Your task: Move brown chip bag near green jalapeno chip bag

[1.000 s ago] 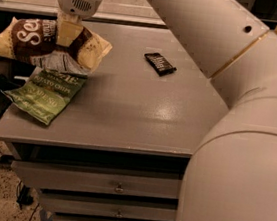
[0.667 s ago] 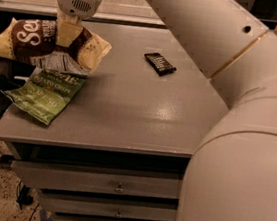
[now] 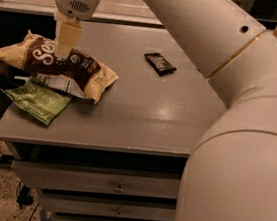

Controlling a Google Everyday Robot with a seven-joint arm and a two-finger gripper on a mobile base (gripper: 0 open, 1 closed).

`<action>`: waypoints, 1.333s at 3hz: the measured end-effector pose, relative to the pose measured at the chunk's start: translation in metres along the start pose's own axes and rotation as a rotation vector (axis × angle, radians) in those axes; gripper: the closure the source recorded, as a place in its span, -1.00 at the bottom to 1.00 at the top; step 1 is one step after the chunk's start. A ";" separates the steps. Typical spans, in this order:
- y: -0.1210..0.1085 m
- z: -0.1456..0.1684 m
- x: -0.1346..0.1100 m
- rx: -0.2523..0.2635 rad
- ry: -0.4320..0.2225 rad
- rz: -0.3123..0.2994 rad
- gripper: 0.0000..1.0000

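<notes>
A: Right, entry one: where is the gripper (image 3: 63,53)?
B: Over the left part of the grey table (image 3: 143,113), at about 10 o'clock from the top's centre. It points down at a slant from the white arm (image 3: 199,24), and its tip is above the brown chip bag (image 3: 80,72).
A: Clamped, or spread?
B: Spread. The bag is clear of the fingers.
A: Bag position?
B: It lies lengthwise, one cream end toward 9 o'clock past the table's left edge, the other toward 4 o'clock on the top. Its near edge overlaps the far edge of the green jalapeno chip bag (image 3: 39,101).
A: And the green one?
B: Flat at the table's front left corner, at 7 o'clock from the brown bag, touching it, one corner reaching over the left edge.
A: Anything else on top?
B: One small black packet (image 3: 160,64), at 2 o'clock from the brown bag, well apart from both bags, lying flat and skewed.
A: Below?
B: Drawers (image 3: 119,186) with small knobs under the front edge.
</notes>
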State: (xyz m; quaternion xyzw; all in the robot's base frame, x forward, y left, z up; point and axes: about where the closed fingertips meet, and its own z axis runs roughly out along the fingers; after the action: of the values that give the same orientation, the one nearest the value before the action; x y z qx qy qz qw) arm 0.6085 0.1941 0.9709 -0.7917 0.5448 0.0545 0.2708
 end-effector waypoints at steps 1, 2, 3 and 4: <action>0.000 0.001 0.000 -0.002 0.000 -0.001 -1.00; 0.000 -0.002 -0.004 -0.012 -0.002 -0.027 -1.00; 0.006 -0.025 0.010 -0.033 0.015 -0.058 -1.00; 0.014 -0.055 0.036 -0.050 0.063 -0.063 -1.00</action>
State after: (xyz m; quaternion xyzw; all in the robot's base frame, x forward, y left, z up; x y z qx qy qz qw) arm 0.5984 0.1339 0.9988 -0.8164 0.5263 0.0344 0.2352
